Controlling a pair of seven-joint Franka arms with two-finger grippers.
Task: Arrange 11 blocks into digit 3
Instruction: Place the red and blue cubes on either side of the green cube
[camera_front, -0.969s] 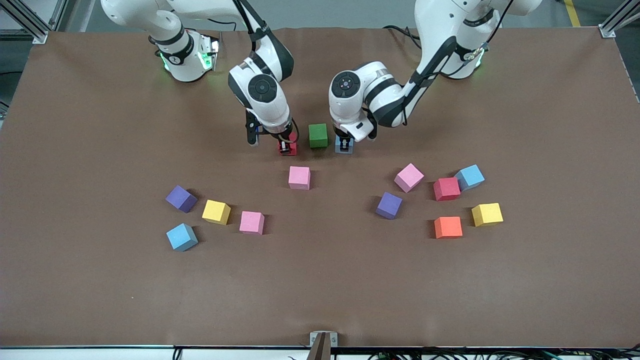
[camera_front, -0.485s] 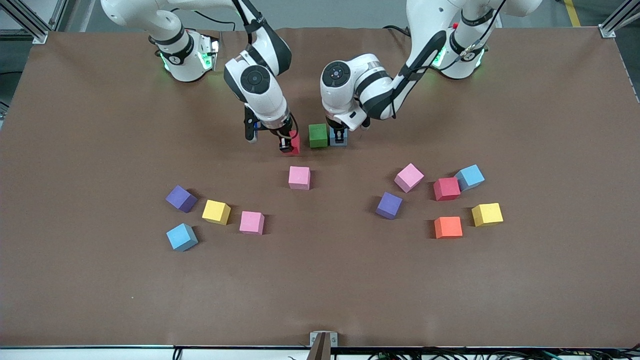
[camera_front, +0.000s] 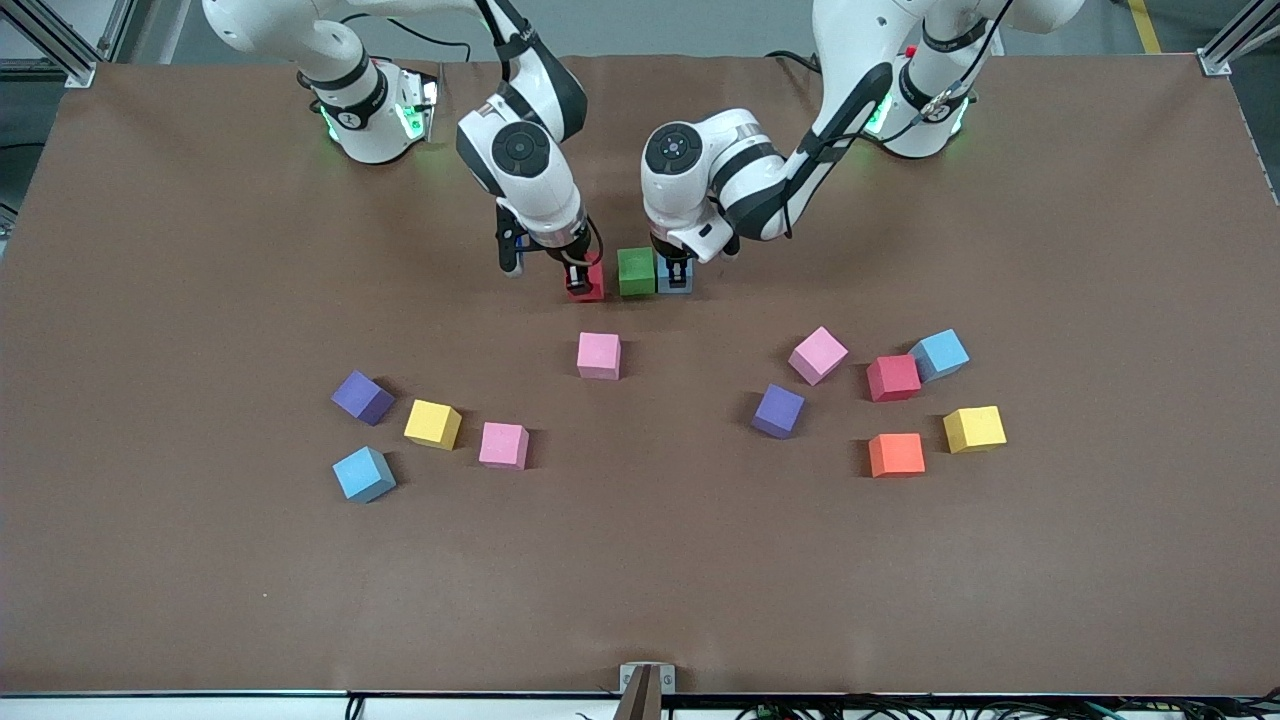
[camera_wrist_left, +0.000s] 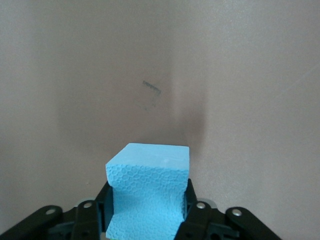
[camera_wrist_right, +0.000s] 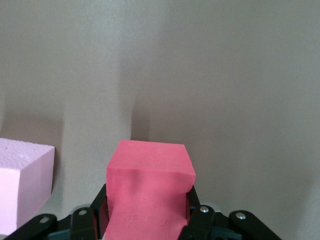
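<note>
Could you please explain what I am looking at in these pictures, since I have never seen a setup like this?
These are two white robot arms bolted along one edge of a brown table, each ending in a two-finger gripper. The wide picture comes from a high camera facing the robots. The two close-ups come from small cameras on the wrists, looking down past the fingers.

The left gripper is shut on a blue block, and the right gripper is shut on a red block. The left one holds its cube down at the table and the right one holds its cube a little above the table, one on each side of a green block, so the three make a short row.

Loose foam cubes lie nearer the front camera: one pink block just below the row, a group of four toward the right arm's end, and six toward the left arm's end.
</note>
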